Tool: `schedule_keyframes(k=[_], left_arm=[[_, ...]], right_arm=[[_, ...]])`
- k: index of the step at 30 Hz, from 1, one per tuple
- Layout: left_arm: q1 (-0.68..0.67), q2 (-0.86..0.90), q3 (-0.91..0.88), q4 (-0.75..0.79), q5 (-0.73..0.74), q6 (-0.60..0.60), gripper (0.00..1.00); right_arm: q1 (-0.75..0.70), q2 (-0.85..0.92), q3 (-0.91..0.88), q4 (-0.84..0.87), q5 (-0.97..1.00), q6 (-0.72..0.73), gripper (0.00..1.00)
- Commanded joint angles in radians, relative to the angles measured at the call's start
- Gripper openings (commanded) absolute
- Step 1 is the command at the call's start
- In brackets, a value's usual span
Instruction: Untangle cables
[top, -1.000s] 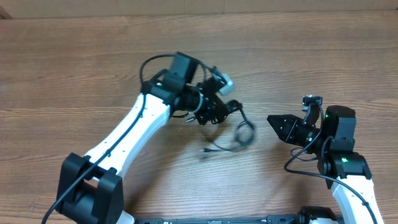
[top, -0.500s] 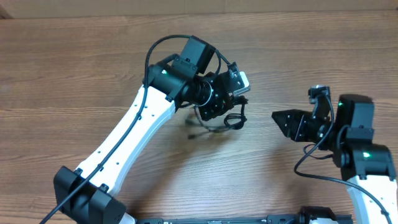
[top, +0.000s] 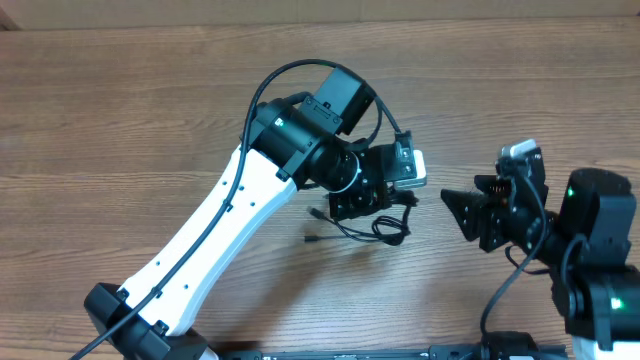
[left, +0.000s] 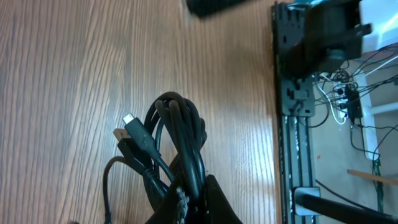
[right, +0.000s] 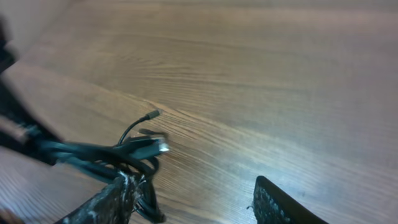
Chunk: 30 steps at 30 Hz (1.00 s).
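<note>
Left pincer (left: 189, 200) clamped on bundled cables (left: 177, 124), right pincer (right: 194, 190) spread apart

A brown wood-grain table (top: 120, 100) spans every view.

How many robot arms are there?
2. The left arm stretches from the bottom left to the middle of the table, holding the cables. The right arm is at the right edge. None looks hidden.
</note>
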Motion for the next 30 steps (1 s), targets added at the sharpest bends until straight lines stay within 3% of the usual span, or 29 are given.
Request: schedule_keyframes(k=[1, 10, 24, 30], left_arm=[[-0.015, -0.01, 0.077, 0.004, 0.071, -0.058, 0.04], [-0.015, -0.01, 0.198, 0.001, 0.13, -0.116, 0.04], [-0.015, -0.01, 0.198, -0.019, 0.131, -0.123, 0.04], [-0.015, -0.01, 0.198, -0.021, 0.178, -0.122, 0.04]], right_arm=[[0.051, -0.04, 0.035, 0.002, -0.029, -0.167, 0.63], [0.11, -0.043, 0.035, -0.001, -0.063, -0.234, 0.63], [0.11, -0.043, 0.035, 0.074, -0.076, -0.352, 0.58], [0.11, -0.043, 0.035, 0.116, -0.076, -0.397, 0.47]])
